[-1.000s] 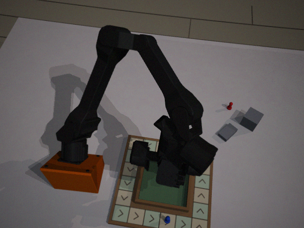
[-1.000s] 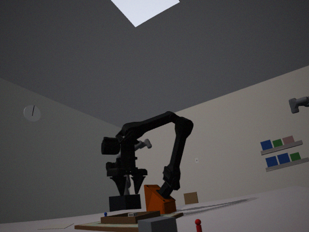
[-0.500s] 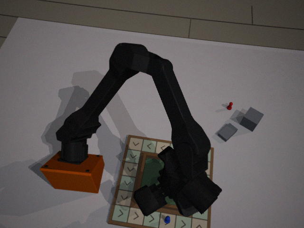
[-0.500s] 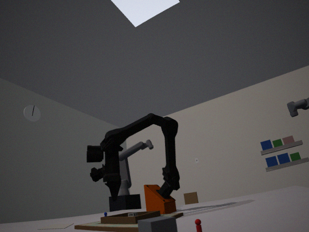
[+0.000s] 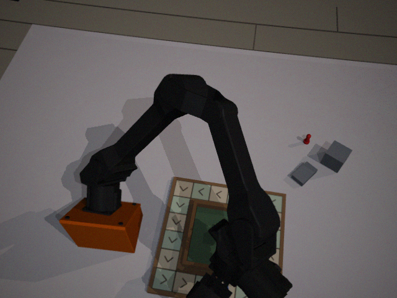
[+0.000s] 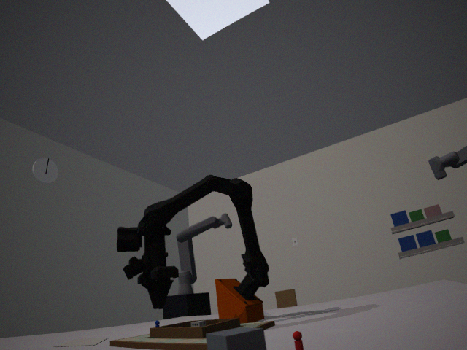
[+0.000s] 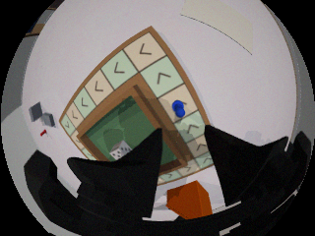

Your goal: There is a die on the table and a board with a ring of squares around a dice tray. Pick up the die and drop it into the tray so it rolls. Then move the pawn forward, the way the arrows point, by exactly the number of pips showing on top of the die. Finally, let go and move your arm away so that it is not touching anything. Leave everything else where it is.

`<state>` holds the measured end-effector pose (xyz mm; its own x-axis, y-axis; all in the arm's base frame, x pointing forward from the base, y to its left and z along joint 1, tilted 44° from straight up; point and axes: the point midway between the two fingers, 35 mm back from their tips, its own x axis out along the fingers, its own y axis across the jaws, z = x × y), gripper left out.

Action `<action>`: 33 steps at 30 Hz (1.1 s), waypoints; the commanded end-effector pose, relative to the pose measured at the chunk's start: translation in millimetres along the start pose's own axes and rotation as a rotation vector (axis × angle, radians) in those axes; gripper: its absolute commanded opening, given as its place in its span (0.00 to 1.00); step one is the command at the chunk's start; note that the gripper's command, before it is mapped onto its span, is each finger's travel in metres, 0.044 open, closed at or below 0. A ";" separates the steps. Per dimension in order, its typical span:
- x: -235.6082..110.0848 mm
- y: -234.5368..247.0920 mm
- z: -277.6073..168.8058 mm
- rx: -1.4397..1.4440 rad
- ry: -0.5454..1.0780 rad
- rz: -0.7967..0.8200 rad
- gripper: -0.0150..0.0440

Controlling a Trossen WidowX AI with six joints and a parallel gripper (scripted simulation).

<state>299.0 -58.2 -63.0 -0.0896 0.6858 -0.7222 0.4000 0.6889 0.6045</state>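
Observation:
The board (image 5: 183, 188) (image 7: 118, 66) with arrow squares lies in front of the arm's base, and its green dice tray (image 5: 201, 224) (image 6: 176, 331) (image 7: 112, 128) sits in the middle. The white die (image 7: 118, 152) (image 6: 195, 323) rests on the tray floor near the middle. The blue pawn (image 7: 179, 109) (image 6: 157, 323) stands on a square of the ring along one side. My gripper (image 7: 184, 130) (image 6: 158, 304) is open and empty. It points down and hangs well above the board's edge near the pawn. In the top view the arm hides the die, the pawn and the fingers.
A red pawn (image 5: 307, 138) (image 6: 297, 336) and two grey blocks (image 5: 335, 155) (image 5: 304, 173) lie on the table away from the board. The orange arm base (image 5: 102, 229) (image 6: 231, 301) stands beside the board. A pale flat card (image 7: 220, 16) lies on the table beyond the board.

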 end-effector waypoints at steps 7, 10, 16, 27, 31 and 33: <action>14.5 -0.4 3.9 -0.014 -0.010 0.002 0.59; 19.1 -0.3 4.2 -0.014 -0.010 0.002 0.59; 28.7 -0.3 4.6 -0.014 -0.010 0.003 0.59; 46.3 -0.1 4.5 -0.014 -0.010 0.004 0.59; 52.6 -0.1 4.2 -0.014 -0.009 0.004 0.59; 54.6 0.0 4.1 -0.014 -0.009 0.004 0.59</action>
<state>300.7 -25.3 -100.2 -0.0779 0.6821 -0.7271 0.3787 0.6949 0.6113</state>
